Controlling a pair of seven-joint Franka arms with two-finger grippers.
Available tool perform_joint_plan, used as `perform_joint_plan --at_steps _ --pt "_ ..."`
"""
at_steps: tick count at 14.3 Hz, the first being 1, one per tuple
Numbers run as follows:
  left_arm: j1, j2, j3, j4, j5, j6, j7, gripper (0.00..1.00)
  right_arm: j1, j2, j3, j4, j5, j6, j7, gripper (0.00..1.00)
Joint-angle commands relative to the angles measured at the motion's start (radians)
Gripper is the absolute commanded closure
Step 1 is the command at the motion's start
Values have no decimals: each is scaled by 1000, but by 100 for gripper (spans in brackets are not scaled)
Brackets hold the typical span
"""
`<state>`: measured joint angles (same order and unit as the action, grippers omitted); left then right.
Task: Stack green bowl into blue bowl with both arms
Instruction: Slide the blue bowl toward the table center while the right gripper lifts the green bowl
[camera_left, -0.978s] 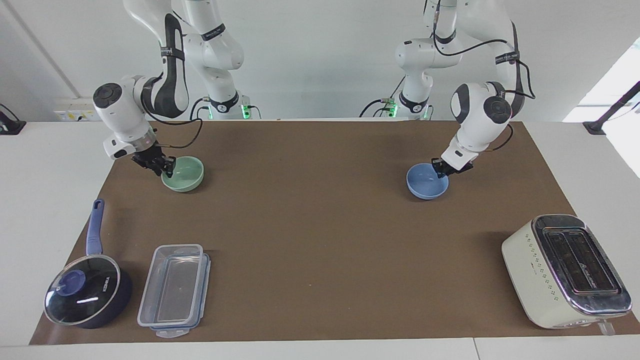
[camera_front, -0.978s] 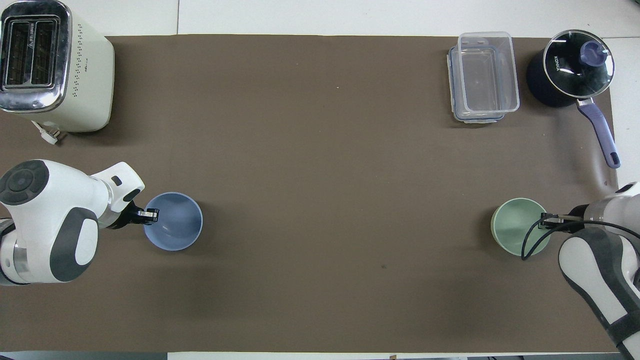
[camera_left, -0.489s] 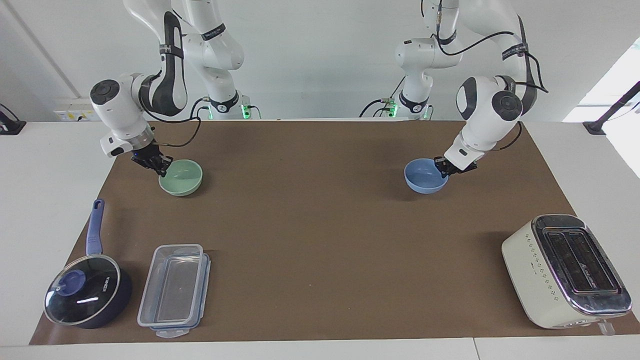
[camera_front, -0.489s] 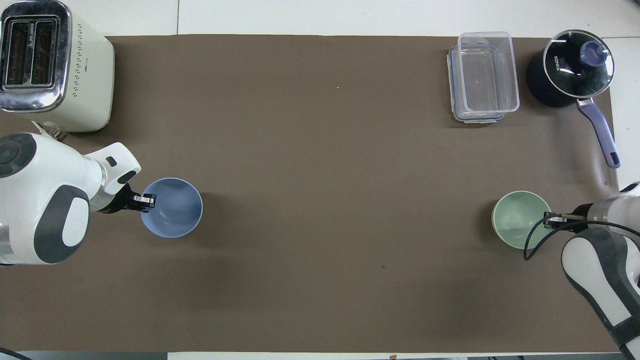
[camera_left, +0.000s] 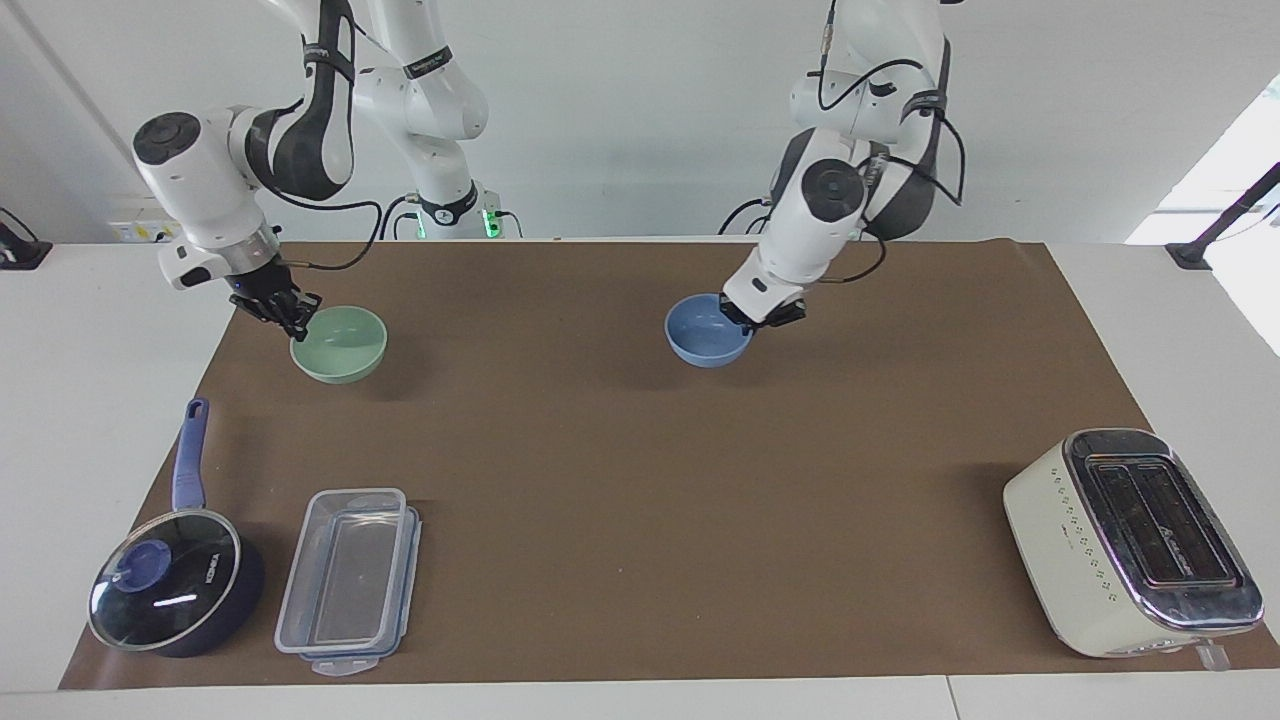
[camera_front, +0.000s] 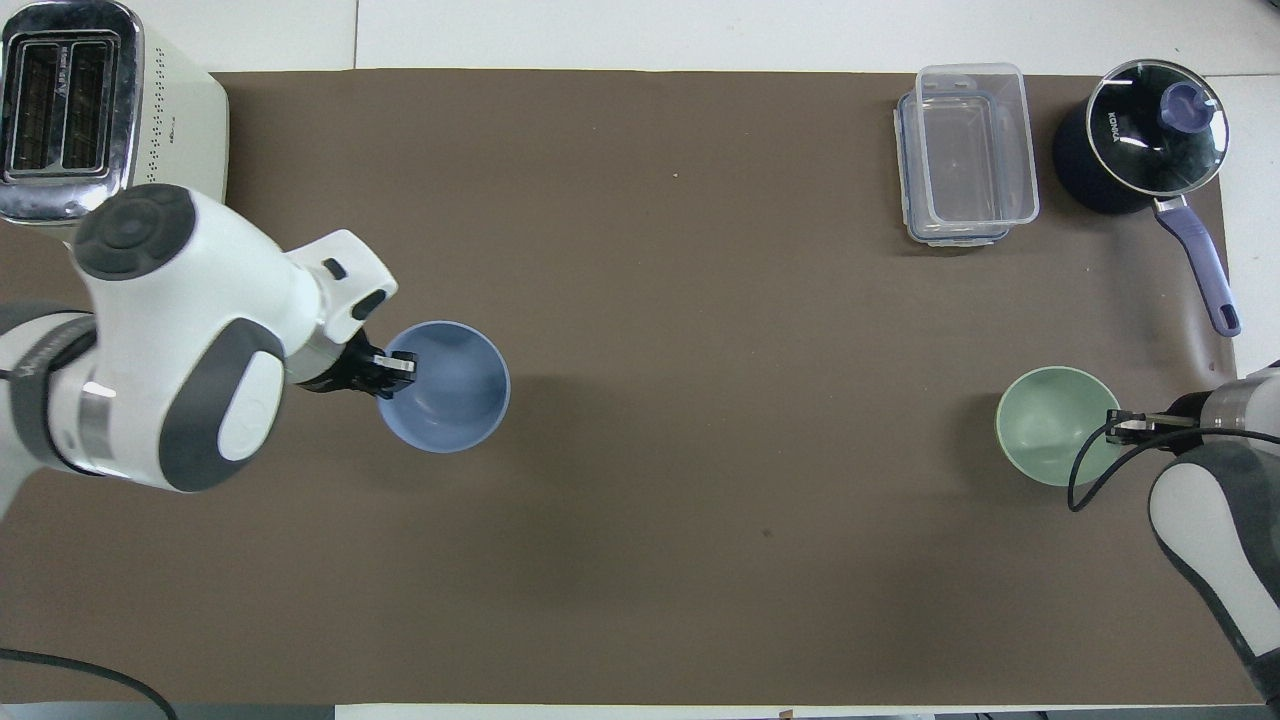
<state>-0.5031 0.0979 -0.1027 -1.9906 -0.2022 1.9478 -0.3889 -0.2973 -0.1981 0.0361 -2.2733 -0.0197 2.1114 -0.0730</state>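
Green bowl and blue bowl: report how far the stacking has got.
Done: each bowl is gripped at its rim and off the mat. In hand: the left tool carries the blue bowl over mid-table; the right tool holds the green bowl over its own end. Left: bring them together, nest green into blue.

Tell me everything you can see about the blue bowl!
The blue bowl is small, round and light periwinkle blue, smooth and plain, maybe plastic, and empty inside. It sits upright, its mouth facing up. The left gripper is shut on its rim, holding it just above the brown mat, which shows a soft shadow under it. It hangs over the mat's middle, apart from the green bowl. Nothing else touches it.
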Motion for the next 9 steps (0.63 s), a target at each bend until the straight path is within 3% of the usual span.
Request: perform_joint_plan --at_steps 1,5,9 --pt "-34 43 17 -10 -90 49 -15 100 12 -7 10 85 12 -92 -22 100" --pt "-61 101 17 0 -129 80 -19 100 86 32 13 216 9 -218 2 100" --pt "-106 111 20 -14 -125 131 -42 100 148 71 15 322 11 -315 91 100"
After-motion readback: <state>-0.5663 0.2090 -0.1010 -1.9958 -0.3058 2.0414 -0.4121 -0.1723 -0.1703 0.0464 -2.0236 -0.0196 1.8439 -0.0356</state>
